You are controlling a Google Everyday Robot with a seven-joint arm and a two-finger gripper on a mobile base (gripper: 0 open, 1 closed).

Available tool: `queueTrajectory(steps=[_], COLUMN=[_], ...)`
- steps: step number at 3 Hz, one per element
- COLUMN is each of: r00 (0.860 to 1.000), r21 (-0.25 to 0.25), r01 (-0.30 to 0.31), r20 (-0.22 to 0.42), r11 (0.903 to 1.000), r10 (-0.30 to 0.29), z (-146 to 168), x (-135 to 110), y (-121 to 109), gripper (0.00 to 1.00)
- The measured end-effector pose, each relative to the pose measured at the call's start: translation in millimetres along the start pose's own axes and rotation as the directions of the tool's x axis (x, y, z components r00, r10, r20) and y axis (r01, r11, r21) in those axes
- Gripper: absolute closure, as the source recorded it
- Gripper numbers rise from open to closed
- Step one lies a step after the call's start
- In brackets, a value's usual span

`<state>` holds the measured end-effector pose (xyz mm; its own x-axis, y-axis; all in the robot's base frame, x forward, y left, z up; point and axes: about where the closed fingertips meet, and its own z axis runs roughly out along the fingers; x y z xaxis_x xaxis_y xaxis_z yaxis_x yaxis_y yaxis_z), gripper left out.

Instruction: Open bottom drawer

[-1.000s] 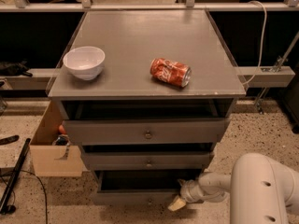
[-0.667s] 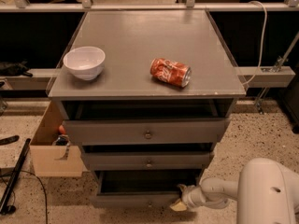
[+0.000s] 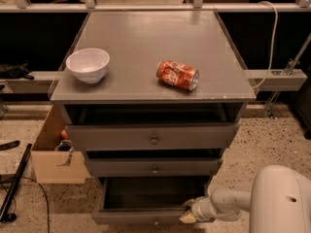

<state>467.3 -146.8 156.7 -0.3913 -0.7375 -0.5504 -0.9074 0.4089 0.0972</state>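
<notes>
Camera view, single item list. Grey painted bench (image 3: 146,38), square top, three drawers stacked beneath it, seen from the front and above. On the top, left side near the front edge: one white bowl (image 3: 88,65), upright. To its right, well apart, near the middle of the top: one red drinks can (image 3: 178,75), lying on its side, its metal end turned to the right. Top drawer (image 3: 112,137), widest front, small round knob (image 3: 154,140) at centre, standing slightly out from the frame. Middle drawer (image 3: 116,167), narrower front, its own knob at centre, also slightly proud. Bottom drawer (image 3: 131,217), lowest of the three, drawn well out toward the viewer; its dark inside shows from above and its slim front panel sits almost at the lower edge of the view. Claw (image 3: 188,216), pale tipped, at the right end of that front panel, touching or very nearly touching its top edge; whether it is clenched or released cannot be told. White arm (image 3: 228,204) runs from the claw to the right, into a large white rounded housing (image 3: 284,200) in the lower right corner. Left of the bench, on the speckled floor (image 3: 272,140): one open cardboard box (image 3: 51,166), just beside the drawers. Right of the bench: a white cable (image 3: 272,33) looping down to a grey rail (image 3: 279,79).
</notes>
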Motion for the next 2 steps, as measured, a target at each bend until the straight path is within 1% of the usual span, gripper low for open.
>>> queueTrajectory(steps=[1, 2], r00=[1.000, 1.000], r21=[0.000, 0.000], r01=[0.000, 0.000], r20=[0.000, 0.000], r11=[1.0000, 1.0000], r10=[0.000, 0.000], z=[-0.1, -0.1], x=[-0.2, -0.2], y=[-0.1, -0.1], gripper=[0.90, 0.67])
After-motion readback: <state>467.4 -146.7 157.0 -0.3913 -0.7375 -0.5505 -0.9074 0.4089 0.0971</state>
